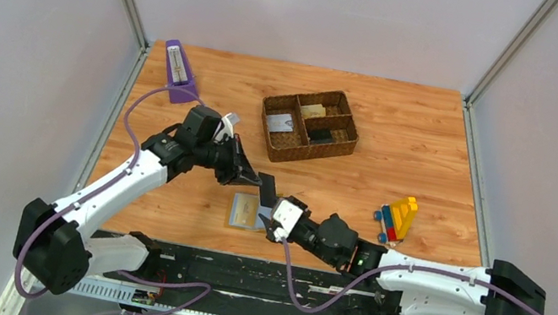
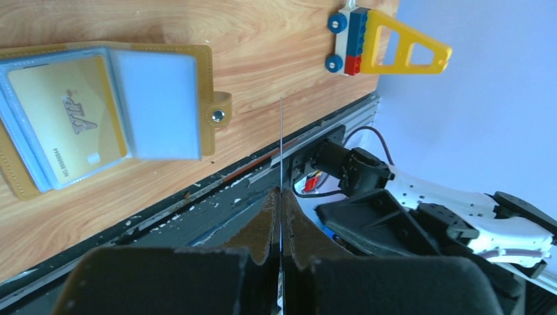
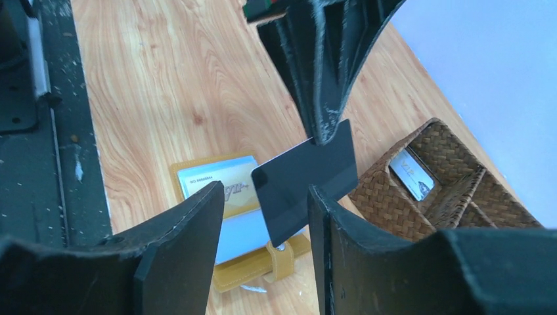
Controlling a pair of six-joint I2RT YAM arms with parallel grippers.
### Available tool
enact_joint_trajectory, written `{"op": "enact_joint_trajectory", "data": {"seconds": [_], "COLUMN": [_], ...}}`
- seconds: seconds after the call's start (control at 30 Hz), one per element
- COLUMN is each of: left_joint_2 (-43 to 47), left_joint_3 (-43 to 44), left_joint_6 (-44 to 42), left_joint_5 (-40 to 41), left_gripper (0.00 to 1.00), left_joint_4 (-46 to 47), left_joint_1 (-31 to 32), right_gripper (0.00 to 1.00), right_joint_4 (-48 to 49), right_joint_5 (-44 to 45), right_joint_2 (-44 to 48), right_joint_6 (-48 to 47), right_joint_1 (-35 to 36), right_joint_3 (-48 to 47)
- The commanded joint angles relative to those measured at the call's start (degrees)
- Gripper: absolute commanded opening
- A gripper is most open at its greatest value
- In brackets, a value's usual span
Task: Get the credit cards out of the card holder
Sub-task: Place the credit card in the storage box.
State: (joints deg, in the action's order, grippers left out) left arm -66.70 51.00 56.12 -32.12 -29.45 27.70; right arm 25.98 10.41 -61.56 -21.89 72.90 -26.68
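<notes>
**Black card pinched in the left hand, above the open card holder**

There is one card holder (image 2: 157, 105), one loose black card (image 3: 305, 180), one woven tray (image 1: 308, 126), one toy block car (image 1: 396, 218) and one purple object (image 1: 177, 72). The card holder lies open on the desk (image 1: 398, 143) close to its near edge, mustard rim and snap tab outward. One gold card (image 2: 66, 121) sits in a blue-grey pocket. The tray stands farther back and holds a pale card (image 3: 410, 174) in one compartment. In its other compartments lie a gold card and a black one.

The left hand (image 3: 326, 134) has its fingers pressed together on the top edge of the black card, which hangs tilted in the air over the holder. The right hand (image 3: 264, 189) has its fingers well apart, and the card's lower part lies in the gap between them. Whether either finger touches the card cannot be told.

The desk is light wood grain with a black rail along the near side. Plain pale walls stand on three sides, with metal posts at the far corners.
</notes>
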Motion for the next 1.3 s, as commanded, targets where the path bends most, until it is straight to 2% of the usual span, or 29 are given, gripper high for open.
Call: {"op": "enact_joint_trajectory", "data": {"seconds": [0.0,0.07,0.13,0.27,0.3,0.33,0.4,0.43,0.5,0.57,0.67,0.8,0.9,1.0,1.13,1.27], "left_joint_2": [2.86,3.3,3.62,3.85,3.81,3.69,3.35,3.25,3.01,3.02,3.86,8.43,12.61,12.8,11.99,14.94], "left_joint_3": [0.34,-0.09,-0.18,-0.28,-0.24,-0.1,0.6,0.99,2.64,4.25,5.57,3.55,2.19,3.29,3.93,0.1], "left_joint_6": [5.28,6.03,6.18,4.97,4.48,3.29,0.8,-0.37,-4.36,-10.3,-16.12,-23.58,-26.21,-29.51,-29.85,-23.56], "left_joint_5": [-0.23,-0.17,-0.06,0.83,0.9,0.69,-0.36,-0.61,0.11,1.79,3.62,2.1,2.28,-0.57,-2.91,-3.08], "left_gripper": [0.0,0.0,0.0,0.0,0.0,0.0,0.07,0.16,0.25,0.31,0.36,0.41,0.48,0.52,0.56,0.62], "left_joint_4": [3.43,3.74,3.67,3.39,3.5,4.07,4.99,4.46,2.38,-0.04,-1.56,2.41,4.72,3.59,3.72,13.77], "left_joint_1": [0.08,0.05,0.07,0.02,0.04,0.01,-0.06,-0.09,-0.1,-0.11,-0.17,-0.19,-0.19,-0.19,-0.19,-0.19], "right_gripper": [0.51,0.5,0.43,0.07,0.01,0.0,0.0,0.0,0.0,0.0,0.0,0.0,0.0,0.0,0.0,0.0], "right_joint_4": [4.57,6.41,8.52,11.78,10.63,8.44,0.91,-3.42,-10.51,-14.7,-20.86,-32.66,-38.07,-40.5,-40.54,-38.1], "right_joint_5": [5.53,8.46,11.57,14.36,14.08,13.82,13.06,12.03,8.94,5.41,-1.39,-14.67,-18.79,-23.82,-19.33,-14.65], "right_joint_2": [-3.93,-6.03,-7.5,-7.12,-6.56,-5.9,-4.54,-3.86,-2.46,-0.65,2.23,4.61,5.25,5.15,5.84,6.45], "right_joint_6": [-6.88,-8.42,-9.0,-8.58,-7.58,-5.68,0.11,3.65,10.06,14.04,17.99,25.42,27.28,29.36,35.17,46.0], "right_joint_1": [1.79,2.5,2.67,2.68,2.64,2.56,1.52,0.36,-1.88,-3.78,-7.17,-14.84,-17.46,-19.75,-21.37,-21.76], "right_joint_3": [-1.32,-1.68,-1.98,-1.56,-1.77,-2.41,-5.11,-6.55,-8.84,-9.75,-11.14,-16.85,-19.69,-21.7,-23.56,-25.01]}}
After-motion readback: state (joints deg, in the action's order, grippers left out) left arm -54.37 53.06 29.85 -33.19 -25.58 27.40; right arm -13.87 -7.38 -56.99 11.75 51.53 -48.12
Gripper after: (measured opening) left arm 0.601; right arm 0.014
